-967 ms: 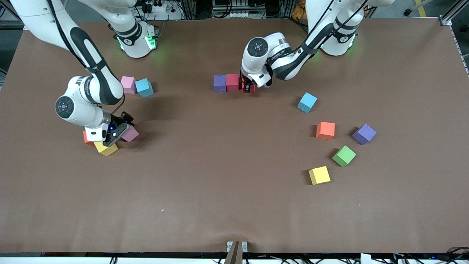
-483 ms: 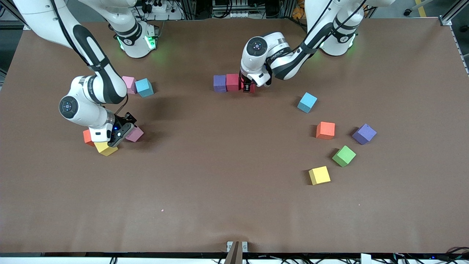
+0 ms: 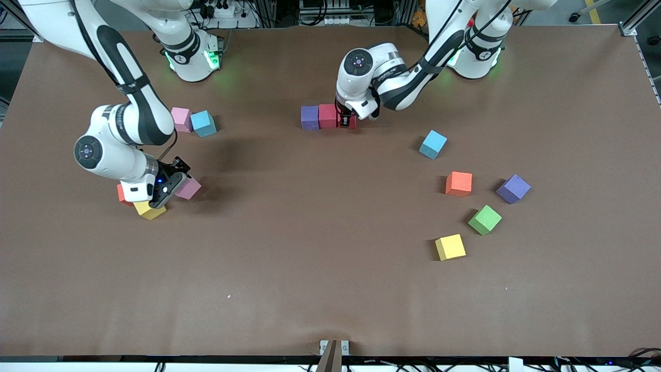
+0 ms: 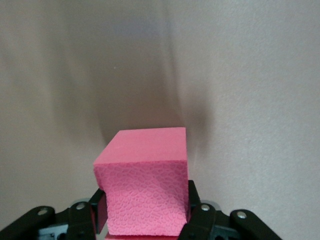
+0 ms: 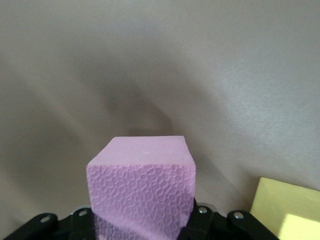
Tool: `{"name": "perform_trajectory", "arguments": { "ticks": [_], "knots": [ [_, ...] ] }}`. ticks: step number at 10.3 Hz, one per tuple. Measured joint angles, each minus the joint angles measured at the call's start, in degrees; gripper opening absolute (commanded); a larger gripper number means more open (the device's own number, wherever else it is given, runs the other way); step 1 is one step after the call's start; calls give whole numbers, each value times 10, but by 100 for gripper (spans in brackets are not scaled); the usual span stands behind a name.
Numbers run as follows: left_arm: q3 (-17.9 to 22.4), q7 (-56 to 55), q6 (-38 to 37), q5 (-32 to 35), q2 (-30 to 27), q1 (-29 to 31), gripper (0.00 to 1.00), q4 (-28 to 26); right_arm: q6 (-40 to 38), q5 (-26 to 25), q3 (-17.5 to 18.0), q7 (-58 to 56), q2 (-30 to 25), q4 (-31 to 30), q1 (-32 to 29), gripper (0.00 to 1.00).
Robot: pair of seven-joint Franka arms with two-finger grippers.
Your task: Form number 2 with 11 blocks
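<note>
The number 2 is barely begun. Its only laid part is a short row in the middle of the brown table [image 3: 330, 289], toward the arms' bases: a matte purple foam cube [image 3: 309, 117] touching a red foam cube [image 3: 327, 115], with a second red foam cube [image 3: 351, 122] [image 4: 145, 187] at the row's free end, toward the left arm's end of the table. The left gripper [image 3: 347, 122] is down on that second red cube, its fingers narrowed onto it, so the top bar looks nearly complete but not yet released.

Taking the purple cube as landmark, everything else lies loose. Toward the right arm's end, the right gripper [image 3: 166, 187] has its fingers clamped on a pink foam cube [image 3: 188, 188] [image 5: 142, 192], beside a yellow foam cube [image 3: 150, 210] and a partly hidden orange one [image 3: 121, 192]. Another pink cube [image 3: 181, 119] sits by a light-blue cube [image 3: 203, 123] (not needed). Toward the left arm's end and nearer the camera wait a second orange cube [image 3: 458, 183], a second purple cube [image 3: 513, 188], a green cube [image 3: 485, 219] and a second yellow cube [image 3: 450, 247], plus another light-blue cube [image 3: 433, 144].

By my count, eight of eleven blocks remain to place.
</note>
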Motion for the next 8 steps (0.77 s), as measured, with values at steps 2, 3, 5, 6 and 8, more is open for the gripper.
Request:
{"name": "perform_trajectory", "arguments": {
  "ticks": [2, 3, 5, 6, 8],
  "knots": [
    [1, 0, 0, 0, 0, -7, 48, 0, -57, -20, 7, 5, -17, 51, 10, 40],
    [1, 0, 0, 0, 0, -8, 73, 0, -72, -24, 9, 21, -24, 59, 19, 40],
    [1, 0, 0, 0, 2, -8, 100, 0, -77, -26, 9, 39, -26, 59, 31, 40],
    [2, 0, 1, 0, 7, -8, 100, 0, -77, -26, 9, 41, -25, 58, 32, 40],
    [4, 0, 2, 0, 14, -8, 100, 1, -78, -26, 9, 46, -24, 58, 32, 40]
  ]
}}
